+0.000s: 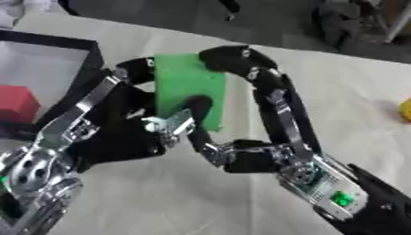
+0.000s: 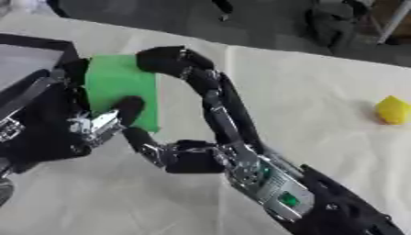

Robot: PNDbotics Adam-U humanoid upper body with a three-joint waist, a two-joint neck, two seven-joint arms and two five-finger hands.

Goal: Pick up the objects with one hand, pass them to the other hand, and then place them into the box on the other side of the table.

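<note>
Mid-handover at centre frame: the flat green foam block (image 1: 190,85) is held above the bench (image 1: 353,105), the right hand (image 1: 241,110) curled round its top, the left hand (image 1: 120,119) also curled on its left edge. The black-rimmed box (image 1: 80,50) at upper left already holds a red block (image 1: 16,103); a small yellow object (image 2: 392,110) waits at right.

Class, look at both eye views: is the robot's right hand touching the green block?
Touching. The left eye view shows the right hand curled over the green block's top edge, the left hand's thumb lying across the block's front face.
</note>
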